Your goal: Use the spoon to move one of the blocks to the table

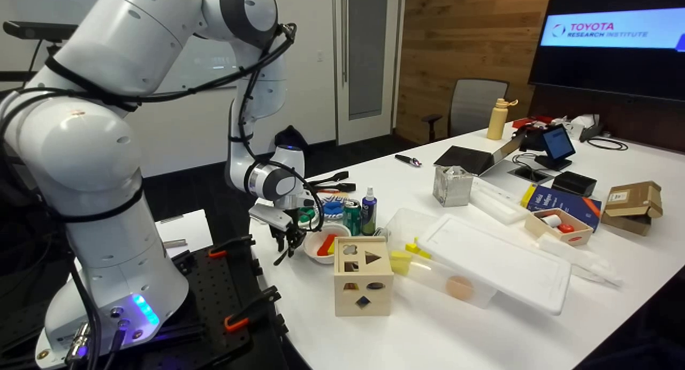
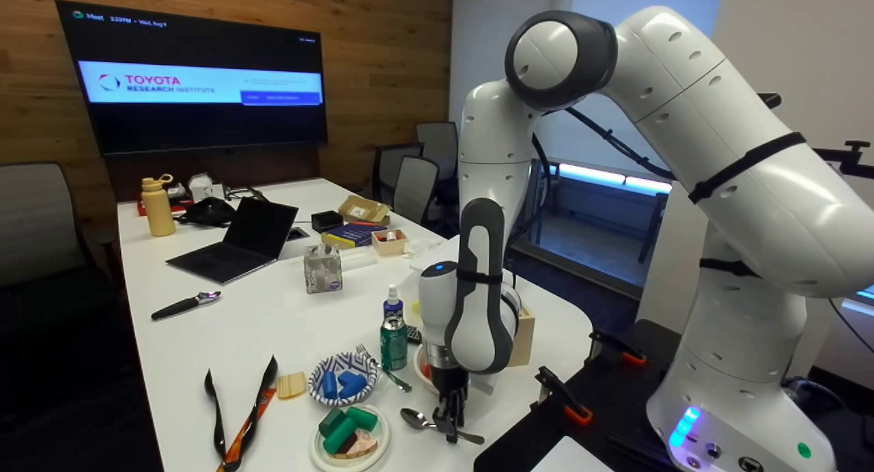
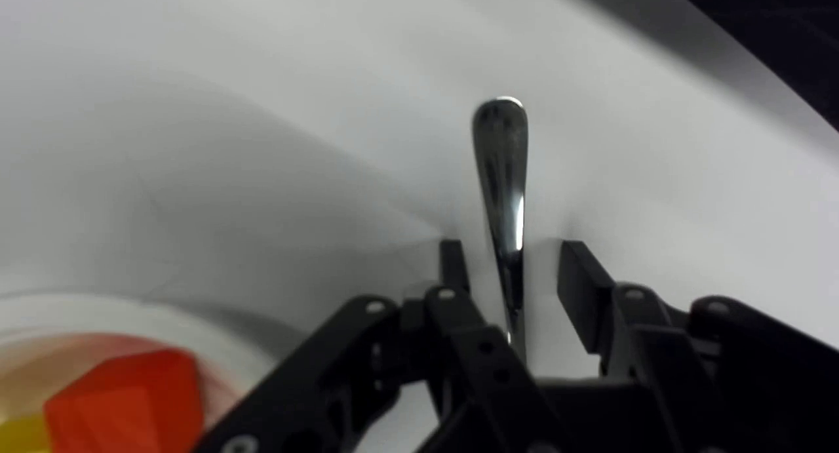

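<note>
The spoon (image 2: 416, 419) lay ungripped; scooping and unloading apparently remained.
In an exterior view, it rested on the desk (image 2: 252, 328) at the tips of the claw (image 2: 450, 429). In an exterior view, an orange-red block (image 1: 325, 245) sat in a white bowl (image 1: 320, 259). In the wrist view, the claw was spread around the spoon's glossy handle (image 3: 503, 151), gaps either side; the block looked angular.

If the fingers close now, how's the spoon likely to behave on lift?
The spoon is probably stiff, looking shiny and metallic. Its narrow, smooth handle could slip or twist. The scooping end may dip, since the fingers stand either side of the handle, away from it.
</note>
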Robot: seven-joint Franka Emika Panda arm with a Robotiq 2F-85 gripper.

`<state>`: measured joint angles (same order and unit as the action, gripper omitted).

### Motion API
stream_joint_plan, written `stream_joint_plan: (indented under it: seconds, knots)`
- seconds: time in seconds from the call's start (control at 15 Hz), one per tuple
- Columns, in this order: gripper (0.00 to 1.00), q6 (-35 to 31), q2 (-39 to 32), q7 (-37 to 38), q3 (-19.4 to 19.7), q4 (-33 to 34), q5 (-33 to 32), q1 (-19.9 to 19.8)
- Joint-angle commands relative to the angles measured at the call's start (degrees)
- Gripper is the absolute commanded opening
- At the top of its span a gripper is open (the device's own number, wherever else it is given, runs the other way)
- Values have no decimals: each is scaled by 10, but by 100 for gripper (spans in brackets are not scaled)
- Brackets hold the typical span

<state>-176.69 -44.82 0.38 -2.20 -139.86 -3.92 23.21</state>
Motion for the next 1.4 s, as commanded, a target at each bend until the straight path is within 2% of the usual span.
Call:
stream_joint_plan:
  seconds: [0.0,0.07,0.13,0.47,0.6,0.8,0.93,1.13,1.33]
  knots:
    - [12,-20,-5,15,21,-5,-4,32]
    - [3,-20,-5,17,26,-4,-3,39]
    - [0,-20,-6,17,32,-3,-4,45]
    - [3,8,17,24,46,-6,-2,70]
    - [3,38,42,30,38,-10,0,70]
    - [3,127,95,57,42,-9,1,83]
    - [3,215,133,78,56,7,8,101]
    - [3,353,161,128,50,66,-43,75]
    - [3,473,147,159,44,144,-85,46]
